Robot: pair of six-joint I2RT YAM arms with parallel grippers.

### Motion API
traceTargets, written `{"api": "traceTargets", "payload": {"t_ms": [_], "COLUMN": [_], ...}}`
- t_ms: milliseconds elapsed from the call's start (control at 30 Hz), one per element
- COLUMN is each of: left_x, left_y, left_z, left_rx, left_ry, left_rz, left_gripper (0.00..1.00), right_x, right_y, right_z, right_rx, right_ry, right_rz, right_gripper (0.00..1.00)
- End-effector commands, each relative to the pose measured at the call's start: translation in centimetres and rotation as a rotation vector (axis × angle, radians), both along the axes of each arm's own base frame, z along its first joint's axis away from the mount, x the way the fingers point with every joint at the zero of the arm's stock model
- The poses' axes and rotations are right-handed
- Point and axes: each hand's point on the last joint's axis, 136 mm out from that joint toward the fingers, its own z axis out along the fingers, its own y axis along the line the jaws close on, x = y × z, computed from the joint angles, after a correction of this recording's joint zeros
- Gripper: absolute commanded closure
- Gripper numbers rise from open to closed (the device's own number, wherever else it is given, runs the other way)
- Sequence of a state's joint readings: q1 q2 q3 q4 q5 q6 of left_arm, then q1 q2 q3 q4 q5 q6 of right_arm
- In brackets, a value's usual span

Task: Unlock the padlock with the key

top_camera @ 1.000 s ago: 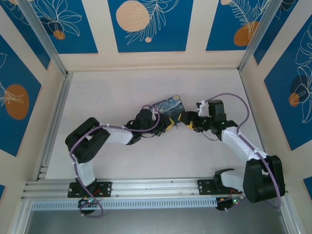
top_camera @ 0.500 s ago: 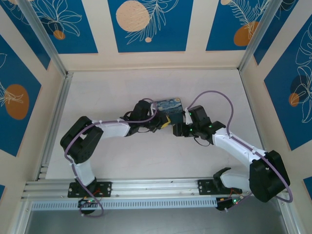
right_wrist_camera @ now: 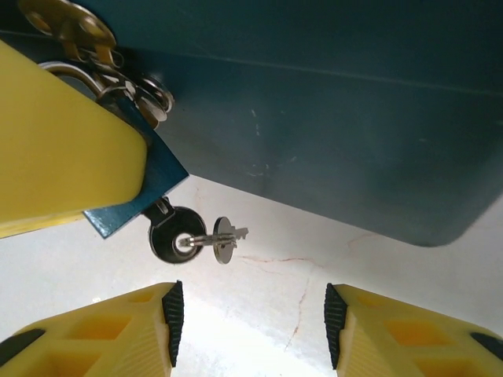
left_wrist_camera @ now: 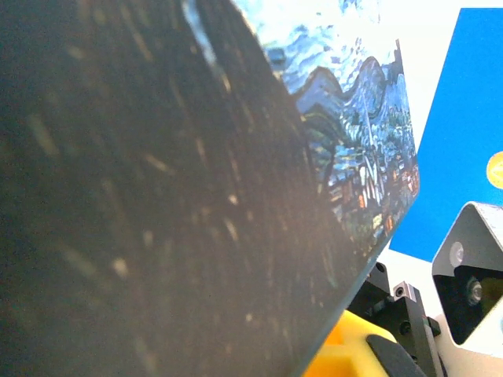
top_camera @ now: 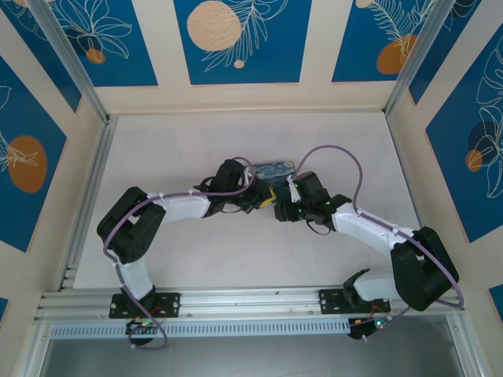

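Right wrist view, upper left: small blue padlock [right_wrist_camera: 145, 184] against the dark side of the starry-night box [right_wrist_camera: 330, 102], mostly covered by a yellow finger of the left gripper [top_camera: 263, 196], clamped shut, seemingly on the lock. Just below, centre left: key [right_wrist_camera: 174, 238] apparently already seated in the keyhole, a spare key [right_wrist_camera: 224, 236] dangling beside it. Along the bottom edge: right gripper [right_wrist_camera: 247, 314] open, empty, short of the key. Shackle [right_wrist_camera: 75, 72] looking closed. Remaining, by the look of it: pinching the key, turning, freeing the shackle.
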State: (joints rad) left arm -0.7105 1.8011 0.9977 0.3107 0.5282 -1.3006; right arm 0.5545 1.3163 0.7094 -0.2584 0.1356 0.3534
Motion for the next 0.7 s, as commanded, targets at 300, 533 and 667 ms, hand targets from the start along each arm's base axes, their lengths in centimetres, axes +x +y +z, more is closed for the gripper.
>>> {"api": "traceTargets", "payload": {"t_ms": [300, 533, 667], "left_x": [0.3, 0.3, 0.3], "left_y": [-0.5, -0.5, -0.5], "left_z": [3.1, 3.1, 2.8], "left_rx": [-0.062, -0.065, -0.061], "left_ry": [-0.051, -0.051, -0.047], "left_rz": [-0.037, -0.040, -0.040], "left_gripper": [1.00, 1.00, 1.00], "right_x": [2.3, 2.3, 2.2], "right_y": [1.5, 1.8, 2.1], "right_z": [2.2, 2.2, 3.1], "right_rx": [0.009, 0.015, 0.035], "right_ry": [-0.069, -0.060, -0.065], "right_rz": [0.017, 0.029, 0.040], "right_gripper": [0.56, 0.71, 0.81]}}
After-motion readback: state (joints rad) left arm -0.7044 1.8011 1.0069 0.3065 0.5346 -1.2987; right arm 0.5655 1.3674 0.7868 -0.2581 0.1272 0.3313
